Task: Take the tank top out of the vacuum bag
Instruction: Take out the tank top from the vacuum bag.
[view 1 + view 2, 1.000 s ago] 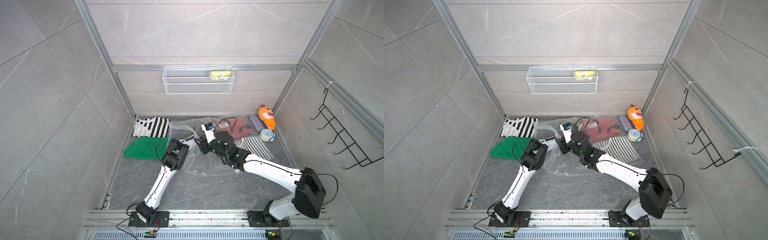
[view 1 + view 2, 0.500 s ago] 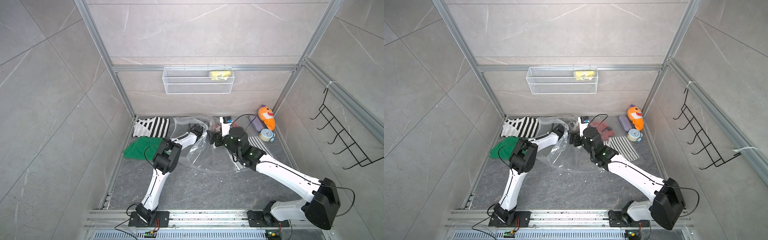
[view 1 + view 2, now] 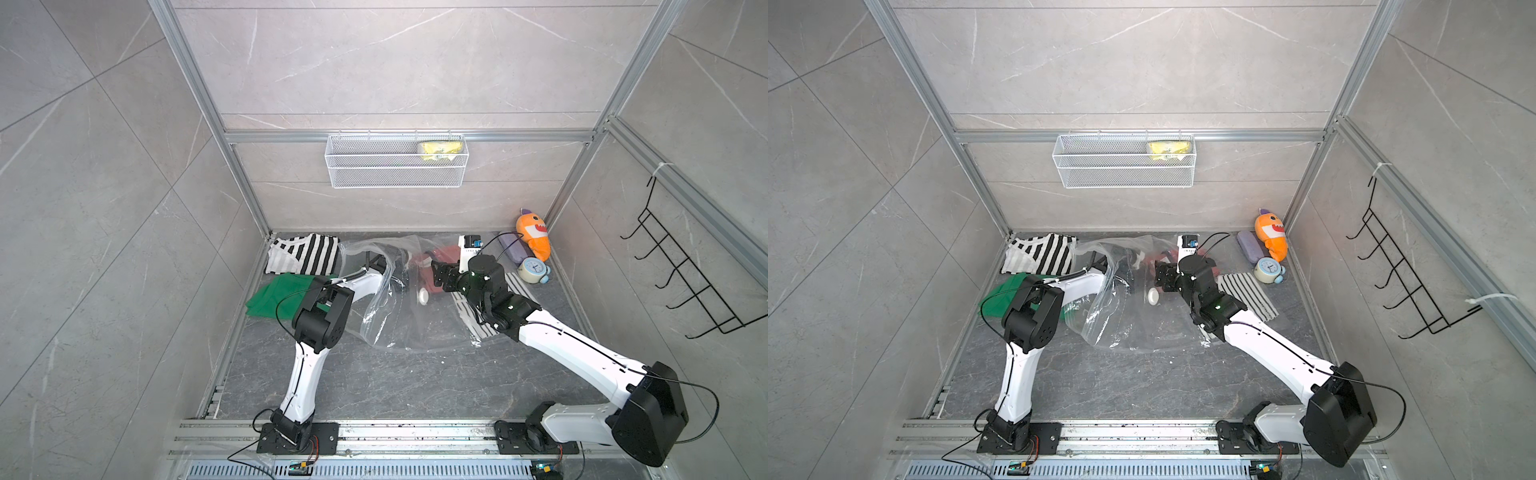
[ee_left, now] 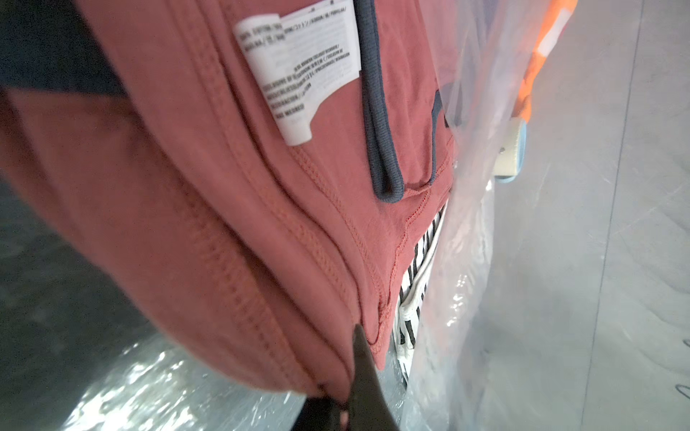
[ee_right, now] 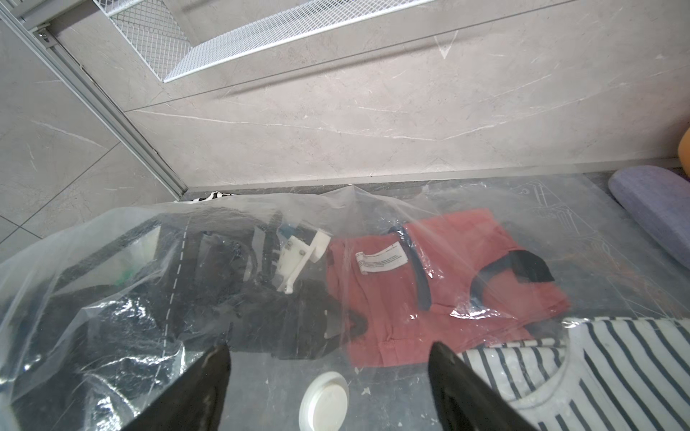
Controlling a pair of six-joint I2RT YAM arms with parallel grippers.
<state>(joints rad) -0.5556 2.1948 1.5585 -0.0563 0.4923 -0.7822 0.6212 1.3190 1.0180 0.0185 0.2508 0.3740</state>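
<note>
An edge of the tank top [image 4: 224,205] is clamped in the left gripper [image 4: 336,405] inside the vacuum bag [image 5: 112,239]; the right gripper [image 5: 328,347] is held spread, empty, near the valve [image 5: 324,401].

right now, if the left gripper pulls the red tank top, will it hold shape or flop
Probably floppy: the tank top sags in soft folds where the left gripper pinches it. Likely light: the fabric looks thin. The vacuum bag film lies close, so it may drag.
</note>
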